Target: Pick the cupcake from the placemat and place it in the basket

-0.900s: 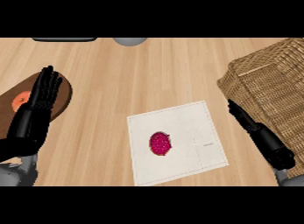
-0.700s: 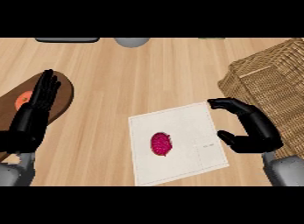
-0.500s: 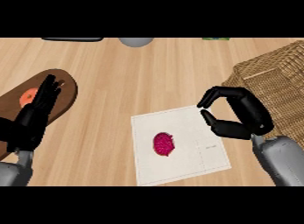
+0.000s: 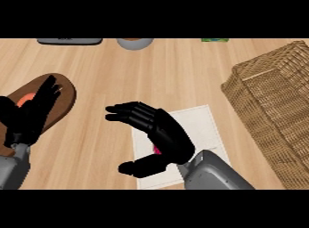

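The right hand (image 4: 162, 133) is hovering over the placemat (image 4: 203, 121), fingers (image 4: 133, 113) spread open and gripping nothing, hiding all but a pink sliver of the cupcake (image 4: 157, 151) on the placemat's left half, so closing blind is likely risking toppling it sideways off the placemat.

No text, label, brand, number or sign can be read anywhere; the placemat (image 4: 199, 127) and the wicker basket (image 4: 275, 111) both show plain surfaces. The dark flat thing (image 4: 70, 41) and the green thing (image 4: 214, 39) at the counter's far edge are cut off by the view's edge — any marking there is too small to tell.
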Available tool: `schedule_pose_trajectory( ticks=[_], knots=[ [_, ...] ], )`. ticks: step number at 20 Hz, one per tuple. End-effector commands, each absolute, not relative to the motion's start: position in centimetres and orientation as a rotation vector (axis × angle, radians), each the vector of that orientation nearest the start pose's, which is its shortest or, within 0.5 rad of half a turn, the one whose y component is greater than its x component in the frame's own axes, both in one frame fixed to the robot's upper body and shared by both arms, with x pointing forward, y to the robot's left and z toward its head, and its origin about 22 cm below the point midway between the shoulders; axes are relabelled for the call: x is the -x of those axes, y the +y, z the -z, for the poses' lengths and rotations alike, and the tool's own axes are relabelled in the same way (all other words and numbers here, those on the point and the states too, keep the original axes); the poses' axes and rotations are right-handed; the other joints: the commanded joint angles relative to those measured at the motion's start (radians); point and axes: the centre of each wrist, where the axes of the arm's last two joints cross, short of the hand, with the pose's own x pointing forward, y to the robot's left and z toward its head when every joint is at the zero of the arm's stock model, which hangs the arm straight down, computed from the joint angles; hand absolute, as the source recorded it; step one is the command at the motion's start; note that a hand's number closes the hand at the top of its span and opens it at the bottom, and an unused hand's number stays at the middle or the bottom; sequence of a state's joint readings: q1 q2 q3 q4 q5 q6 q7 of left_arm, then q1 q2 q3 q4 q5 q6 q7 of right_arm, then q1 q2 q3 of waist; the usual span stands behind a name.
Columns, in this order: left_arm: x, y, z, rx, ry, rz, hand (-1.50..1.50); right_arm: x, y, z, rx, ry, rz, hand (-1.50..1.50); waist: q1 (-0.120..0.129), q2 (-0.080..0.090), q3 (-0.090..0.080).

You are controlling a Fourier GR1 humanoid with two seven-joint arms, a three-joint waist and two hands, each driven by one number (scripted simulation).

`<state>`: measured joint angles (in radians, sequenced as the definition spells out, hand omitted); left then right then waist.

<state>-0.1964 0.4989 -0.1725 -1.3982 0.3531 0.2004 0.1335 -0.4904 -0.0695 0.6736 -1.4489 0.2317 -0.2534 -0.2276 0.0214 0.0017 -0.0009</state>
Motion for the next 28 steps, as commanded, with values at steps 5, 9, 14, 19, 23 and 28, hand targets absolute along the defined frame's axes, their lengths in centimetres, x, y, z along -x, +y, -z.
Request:
schedule_pose_trajectory(
  ticks=[5,9,14,19,23,28],
  knots=[
    [-28.2,31.4,-3.2,-0.214,-1.36,0.079,0.0,-26.4,-0.1,-14.3,0.094,-1.884,-1.025,-1.5,-0.028,-0.019,-0.003],
    [-28.7,31.6,-2.9,-0.236,-1.354,0.041,0.0,-29.4,-2.3,-15.5,0.544,-1.719,-1.205,-1.5,-0.071,-0.027,-0.007],
    [-28.4,33.1,-3.3,-0.209,-1.359,0.04,0.0,-29.0,-2.6,-23.6,0.708,-1.562,-1.208,-1.5,-0.052,-0.02,-0.002],
    [-28.1,31.3,-2.6,-0.199,-1.375,0.065,0.0,-28.5,-3.9,-24.8,0.556,-1.326,-1.399,-1.5,-0.039,-0.011,0.0],
    [-28.3,32.0,-4.0,-0.204,-1.38,0.062,0.0,-28.3,-6.3,-28.5,0.487,-1.287,-1.414,-1.5,-0.036,-0.014,0.001],
    [-29.7,32.5,-5.1,-0.2,-1.39,0.053,0.0,-28.1,-10.7,-26.5,0.349,-1.299,-1.34,-1.5,-0.033,-0.006,0.001]
  ],
)
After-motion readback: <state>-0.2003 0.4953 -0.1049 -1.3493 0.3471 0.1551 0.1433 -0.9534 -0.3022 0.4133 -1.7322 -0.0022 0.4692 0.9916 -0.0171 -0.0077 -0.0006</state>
